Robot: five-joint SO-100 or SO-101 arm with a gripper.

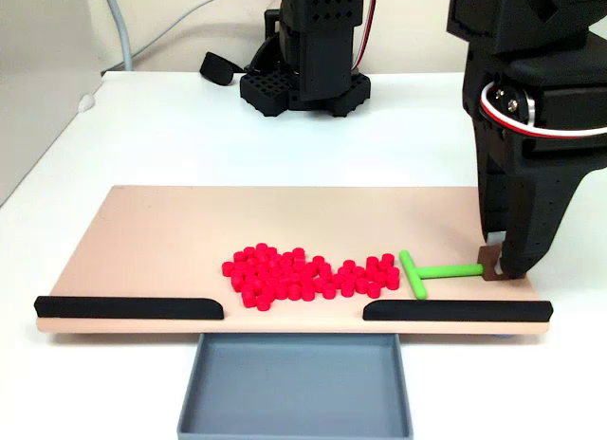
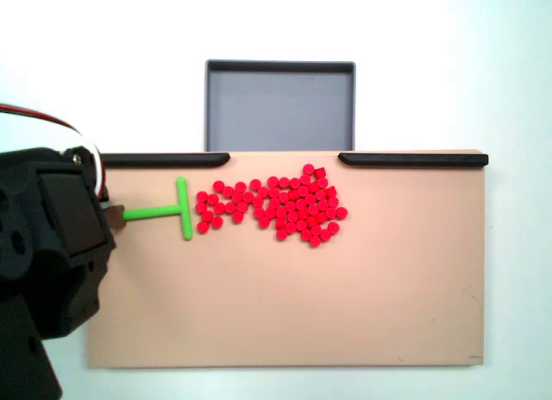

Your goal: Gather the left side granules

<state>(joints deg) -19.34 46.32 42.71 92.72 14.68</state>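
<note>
In a fixed view, the grey tray (image 1: 294,388) sits nearest, below the board's (image 1: 152,241) gap. On the board, the granules (image 1: 303,274) lie clustered at centre, just short of the green T-stick's (image 1: 427,270) crossbar. The gripper (image 1: 495,265) reaches steeply down, clamped on the stick's handle end.

A white worktop (image 1: 171,127) is seen in both fixed views. A flat peach board (image 1: 161,241) is laid on it, with a grey tray (image 1: 294,383) set against the gap between the two black strips (image 1: 128,308) on one long edge. A black arm base (image 1: 303,84) and a white cable (image 1: 123,42) are also found on the worktop, well apart from the board.
</note>
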